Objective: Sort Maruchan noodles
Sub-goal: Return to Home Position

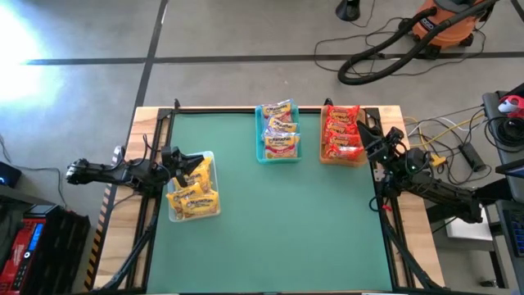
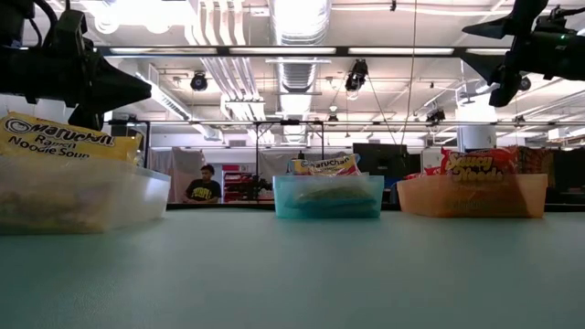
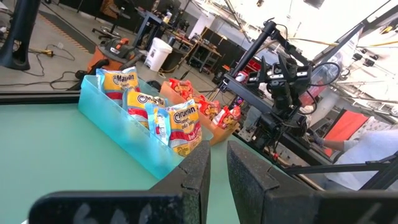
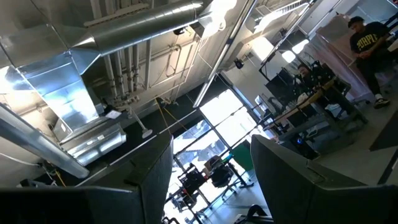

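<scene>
Three trays stand on the green mat (image 1: 270, 221), and all the Maruchan noodles (image 1: 280, 131) lie inside them. The clear tray (image 1: 216, 176) is at the left edge of the mat w/ the yellow packets (image 1: 195, 201). I count abt four, but they overlap, so I am not sure. The teal tray (image 1: 260, 139) is at the far edge near the middle. It has three orange-yellow packets (image 3: 186, 121) w/ a pink band, standing in one row. Just beside it on the right is the tan tray (image 1: 342, 161) w/ the red packets (image 1: 342, 131), approx. four. They are heaped and I cannot count them exactly.

Two arms, both raised above the table. The left gripper (image 3: 219, 154) hangs over the far end of the clear tray. Its fingers are narrow, only a thin slit, w/ nothing between them. The right gripper (image 4: 212, 146) hangs by the right side of the tan tray and points up toward the ceiling. Its fingers are wider apart and also hold nothing.

Around: one orange vacuum cleaner (image 1: 442, 20) on the floor behind the table, some cables (image 1: 442, 135) at the right side, and one person (image 2: 203, 185) in a dark shirt far back in the room.
</scene>
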Controlling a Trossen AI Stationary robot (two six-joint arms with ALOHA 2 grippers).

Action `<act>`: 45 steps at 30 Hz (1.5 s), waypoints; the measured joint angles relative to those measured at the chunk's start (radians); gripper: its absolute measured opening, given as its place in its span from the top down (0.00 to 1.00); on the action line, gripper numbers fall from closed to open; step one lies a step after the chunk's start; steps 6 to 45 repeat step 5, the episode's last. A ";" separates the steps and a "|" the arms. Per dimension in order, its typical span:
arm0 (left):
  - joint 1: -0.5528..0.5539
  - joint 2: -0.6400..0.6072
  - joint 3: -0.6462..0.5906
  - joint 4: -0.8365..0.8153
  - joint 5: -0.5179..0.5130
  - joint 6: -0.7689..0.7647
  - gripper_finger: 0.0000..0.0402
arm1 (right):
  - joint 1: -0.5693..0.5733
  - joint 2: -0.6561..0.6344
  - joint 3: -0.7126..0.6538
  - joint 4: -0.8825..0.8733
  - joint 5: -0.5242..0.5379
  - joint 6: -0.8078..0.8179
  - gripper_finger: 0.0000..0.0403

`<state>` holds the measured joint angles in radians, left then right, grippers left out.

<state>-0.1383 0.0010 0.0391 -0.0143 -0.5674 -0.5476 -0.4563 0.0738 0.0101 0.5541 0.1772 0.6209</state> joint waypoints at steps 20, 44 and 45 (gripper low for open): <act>0.000 0.000 0.000 0.000 0.000 0.000 0.91 | 0.000 0.000 0.000 0.000 0.000 0.000 0.50; 0.000 0.000 0.000 0.000 0.000 0.000 0.91 | 0.000 0.000 0.000 0.000 0.000 0.000 0.50; 0.000 0.000 0.000 0.000 0.000 0.000 0.91 | 0.000 0.000 0.000 0.000 0.000 0.000 0.50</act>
